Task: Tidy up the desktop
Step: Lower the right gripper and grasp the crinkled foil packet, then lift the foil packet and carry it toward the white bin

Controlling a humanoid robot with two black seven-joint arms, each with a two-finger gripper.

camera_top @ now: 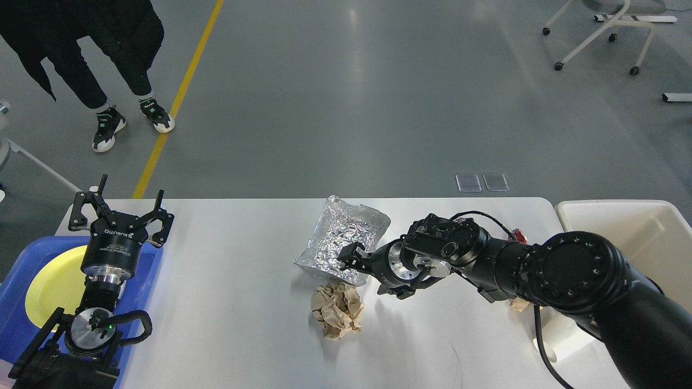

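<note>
Desktop (227, 302) is a wide white tabletop with rounded corners filling the lower half of the head view, with grey floor (378, 108) beyond its far edge. Right arm (573, 270) reaches in from the lower right and lies low across the table toward its middle. Blue tray (146, 281) sits at the left edge of the table and holds a yellow plate (54, 286). Cream bin (638, 232) stands just off the right end of the table. Left arm (102, 281) rises over the tray, and the left gripper (127, 208) points away from the camera with its fingers spread wide, holding nothing. Crumpled foil sheet (340, 232) lies near the middle of the table. Right gripper (351, 259) sits at the near edge of the foil; it is dark and seen partly end-on, so I cannot tell how far its fingers are parted or whether they grip the foil. Crumpled brown paper ball (338, 310) rests on the table just in front of the foil, close below the right gripper. Person's legs and shoes (130, 116) stand on the floor at upper left, beside a yellow floor line (178, 97).
</note>
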